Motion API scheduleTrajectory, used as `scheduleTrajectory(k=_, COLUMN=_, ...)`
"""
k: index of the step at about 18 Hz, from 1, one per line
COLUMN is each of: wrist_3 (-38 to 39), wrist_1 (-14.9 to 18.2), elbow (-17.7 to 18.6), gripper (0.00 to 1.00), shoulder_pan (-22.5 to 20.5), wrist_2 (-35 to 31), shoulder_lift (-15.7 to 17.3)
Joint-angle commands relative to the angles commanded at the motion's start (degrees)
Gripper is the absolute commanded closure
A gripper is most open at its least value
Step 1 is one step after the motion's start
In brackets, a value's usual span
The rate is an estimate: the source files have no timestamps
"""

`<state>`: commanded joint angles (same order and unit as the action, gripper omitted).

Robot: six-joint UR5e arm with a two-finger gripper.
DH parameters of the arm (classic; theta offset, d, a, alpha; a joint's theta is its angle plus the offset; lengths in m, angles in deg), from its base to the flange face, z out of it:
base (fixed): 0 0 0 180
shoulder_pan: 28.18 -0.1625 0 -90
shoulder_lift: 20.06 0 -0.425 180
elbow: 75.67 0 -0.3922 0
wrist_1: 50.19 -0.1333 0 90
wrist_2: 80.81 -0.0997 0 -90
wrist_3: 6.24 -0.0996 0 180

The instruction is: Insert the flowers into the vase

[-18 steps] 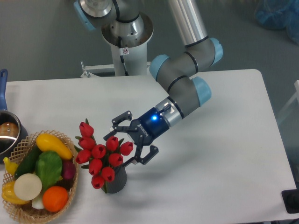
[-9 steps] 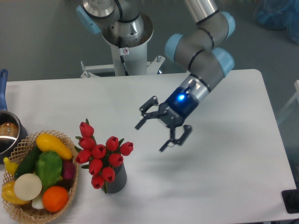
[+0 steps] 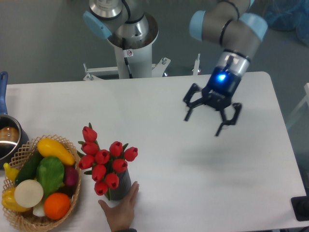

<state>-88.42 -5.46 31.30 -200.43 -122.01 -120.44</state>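
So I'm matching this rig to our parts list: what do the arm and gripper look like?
The arm has silver-grey tubes and grey joints with light blue caps. The black two-finger gripper has linkage-style fingers, and a blue light glows at its wrist.

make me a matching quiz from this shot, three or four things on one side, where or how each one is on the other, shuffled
Things:
1. red tulip flowers
2. two-finger gripper
3. bare human hand
4. wicker basket

States:
A. open, above the table's right side
B. at the front edge, against the ribbed dark grey vase
C. standing in the vase
D. holds fruit and vegetables, front left

Pairs: 1-C, 2-A, 3-B, 4-D
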Motion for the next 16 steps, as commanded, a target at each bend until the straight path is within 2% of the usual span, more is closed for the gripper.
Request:
scheduleTrajectory(k=3, wrist_3=0.0, wrist_1=0.1, elbow=-0.6, gripper=0.00, shoulder_pan=0.4, wrist_2=-8.2, shoulder_lift=-0.3)
scheduleTrajectory(k=5, wrist_3=0.8, wrist_1=0.4, elbow=-2.7, gripper=0.00, shoulder_pan=1.7, wrist_2=-16.1, shoulder_lift=-1.6)
scheduleTrajectory(k=9, wrist_3=0.1, wrist_1=2.5, elbow=-6.9, gripper=0.00, shoulder_pan=4.0, wrist_2=-31.4, shoulder_lift=-6.2)
scheduleTrajectory(k=11, wrist_3=0.1, wrist_1=2.9, elbow=-8.0, gripper=0.00, shoulder_pan=4.8, wrist_2=-38.7, shoulder_lift=-7.2)
scheduleTrajectory(k=16, wrist_3=-0.1, wrist_1=7.7, elbow=-14.1, gripper=0.00, shoulder_pan=4.7, wrist_2=-43.8, shoulder_lift=-9.2)
